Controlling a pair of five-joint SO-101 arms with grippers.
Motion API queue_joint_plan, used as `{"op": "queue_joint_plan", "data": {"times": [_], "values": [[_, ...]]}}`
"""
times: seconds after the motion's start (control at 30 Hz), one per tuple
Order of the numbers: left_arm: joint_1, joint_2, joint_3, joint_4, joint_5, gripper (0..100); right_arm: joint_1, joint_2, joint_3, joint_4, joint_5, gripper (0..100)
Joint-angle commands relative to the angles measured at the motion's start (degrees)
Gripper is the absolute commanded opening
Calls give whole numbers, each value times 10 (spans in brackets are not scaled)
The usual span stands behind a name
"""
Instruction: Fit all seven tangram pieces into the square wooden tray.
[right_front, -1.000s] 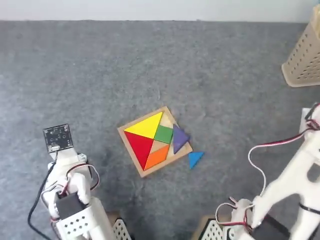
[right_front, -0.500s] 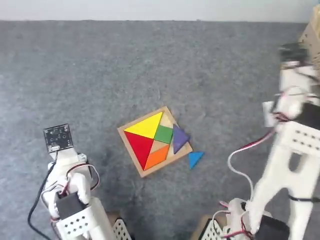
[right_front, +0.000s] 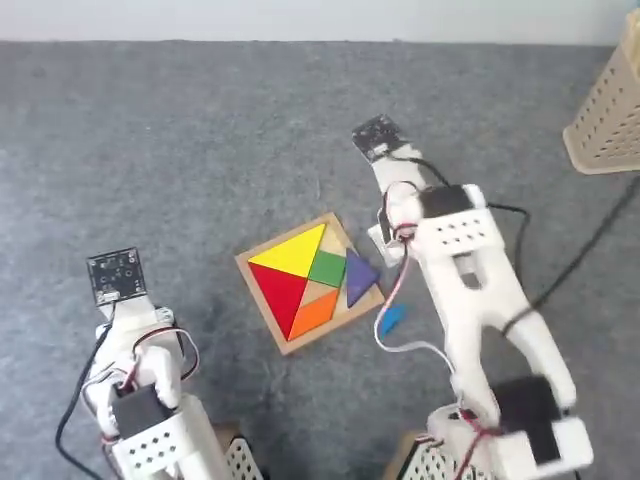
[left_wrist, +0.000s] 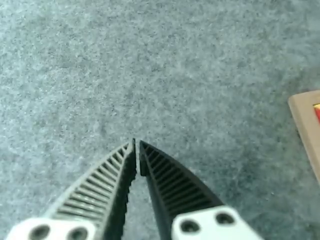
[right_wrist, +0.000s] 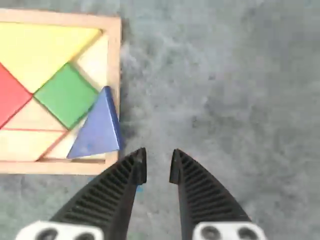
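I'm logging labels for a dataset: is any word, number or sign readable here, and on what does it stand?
No readable text.
The coloured pieces and the wooden tray are plain.
The left arm's black board and the right arm's black board carry tiny marks, too small to read.
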Motion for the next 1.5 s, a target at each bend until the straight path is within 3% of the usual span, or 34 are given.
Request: {"op": "queue_joint_plan", "data": {"times": [0.0,0.5,0.67,1.47], "values": [[2,-4,-5,4,8,13,-4,13,-5,-31,-9,87],[2,-4,-5,4,8,13,6,10,12,-95,-15,83],[2,-4,-5,4,8,13,-15,49,34,-131,-14,6],[2,-4,-5,4,8,13,-82,87,67,-98,-15,7]]}}
